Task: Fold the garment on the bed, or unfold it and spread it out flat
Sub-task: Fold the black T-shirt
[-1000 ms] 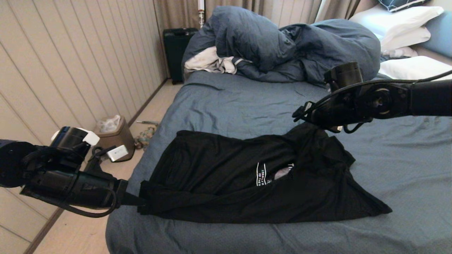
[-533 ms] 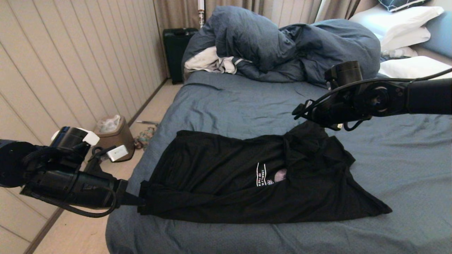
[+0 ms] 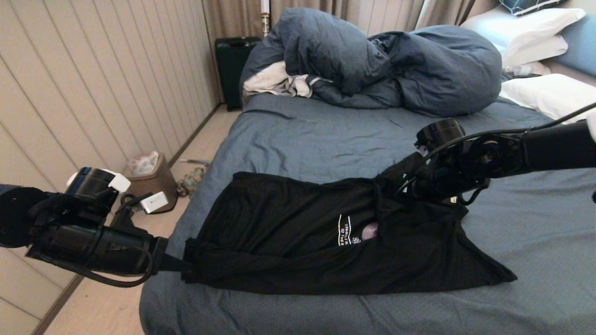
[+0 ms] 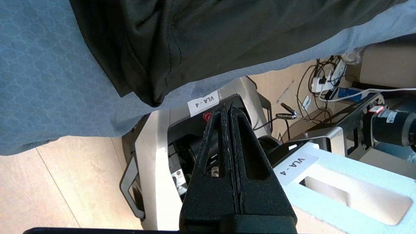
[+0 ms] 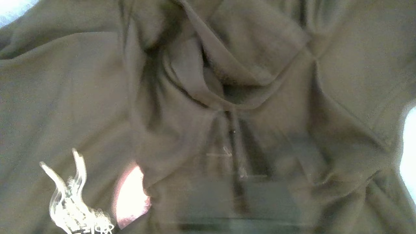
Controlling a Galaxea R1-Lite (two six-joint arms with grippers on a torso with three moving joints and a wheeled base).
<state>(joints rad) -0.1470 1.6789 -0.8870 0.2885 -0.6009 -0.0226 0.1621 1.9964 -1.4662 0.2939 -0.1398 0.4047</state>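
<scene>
We see the garment (image 3: 326, 237), a black T-shirt, lying rumpled across the lower middle of the head view on the bed (image 3: 307, 139), its white lettering showing near the centre of the cloth. The right gripper (image 3: 396, 184) sits at the shirt's upper right bunched part, right of centre in the frame; in its wrist view the fingers (image 5: 234, 156) look pressed together among the folds, though we cannot tell whether any fabric is pinched between them. The left gripper (image 3: 179, 265) is at the lower left, its tip at the shirt's left edge; its wrist view shows the two fingers (image 4: 227, 136) closed flat against each other, holding nothing, just off the cloth's corner. A dark-blue duvet (image 3: 372, 60) is heaped at the top.
</scene>
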